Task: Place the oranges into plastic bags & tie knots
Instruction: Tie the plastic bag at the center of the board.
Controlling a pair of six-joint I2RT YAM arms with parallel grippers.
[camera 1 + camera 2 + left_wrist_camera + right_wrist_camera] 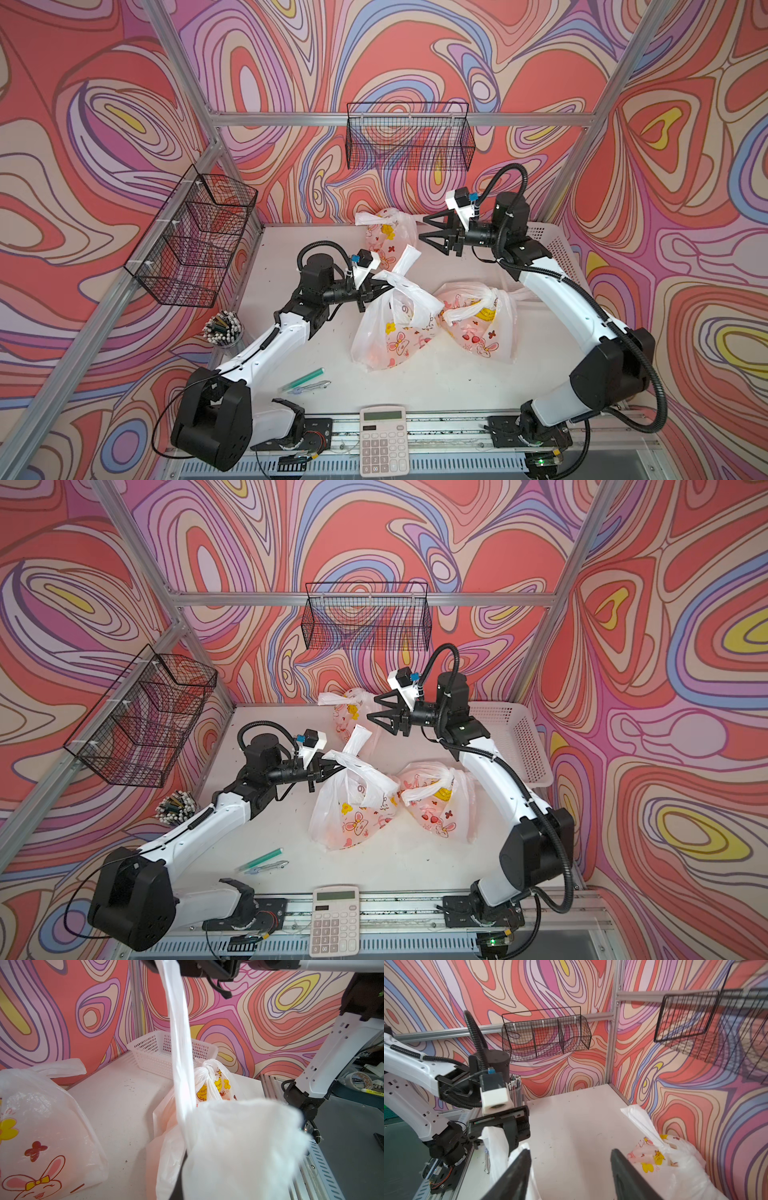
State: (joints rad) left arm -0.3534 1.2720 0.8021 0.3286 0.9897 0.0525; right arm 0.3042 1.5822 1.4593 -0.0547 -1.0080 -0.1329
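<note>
Read the table [436, 386] in a top view as a clock face, with 6 at the robot's bases. A calculator [383, 439] sits at 6 on the front rail. A green pen [305, 377] lies at about 7 and a pen cup [222, 329] stands at 9.

At the centre stands the middle bag [395, 332]. The oranges [374, 354] show only as an orange tint through its film. The left gripper [380, 286] comes in from 9 and is clamped on one handle [178, 1043], which is drawn taut upward. The other handle end [408, 255] sticks up free toward 12. The two handles bunch where they cross, but I cannot tell whether that twist is a finished knot.

Just beside it at 3 lies the knotted bag [478, 324], its knot [489, 300] closed. At 12 lies the far bag [390, 232], with its handles loose against the back wall. The right gripper [422, 227] hovers near it at 1, jaws spread and empty. A white perforated basket [557, 249] sits at 2.

My judgement of the risks:
- **Free end slipping:** with only one handle held, the free end could slide back through the twist and undo it.
- **Bag tipping or tearing:** a harder pull by the left arm could tip the middle bag onto its neighbour, or stretch the thin film.
- **Snagging the far bag:** the right gripper, reaching for the free end, could catch the far bag's loose handle.
</note>
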